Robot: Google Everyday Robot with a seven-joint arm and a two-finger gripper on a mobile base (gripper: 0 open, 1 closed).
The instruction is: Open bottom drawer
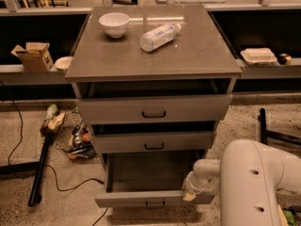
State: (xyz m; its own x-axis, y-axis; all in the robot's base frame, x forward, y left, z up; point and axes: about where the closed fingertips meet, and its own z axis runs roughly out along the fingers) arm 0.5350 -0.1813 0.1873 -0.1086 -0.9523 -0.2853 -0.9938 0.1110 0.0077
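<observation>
The bottom drawer [141, 199] is the lowest grey flat front with a small black centre handle [154, 203]. It stands pulled well out, its empty inside showing. My gripper [190, 195] is at the right part of that drawer's front edge, at the end of my white arm [254, 182]. The arm comes in from the lower right and hides part of the drawer's front near its right corner. The middle drawer [153, 142] and top drawer [154, 109] stand slightly out above it.
A white bowl [114, 23] and a lying plastic bottle [159, 36] rest on the cabinet top [197, 55]. A wire basket of clutter [74, 136], a black pole [40, 168] and a cable [70, 185] lie on the floor at the left. A black stand [275, 133] is at the right.
</observation>
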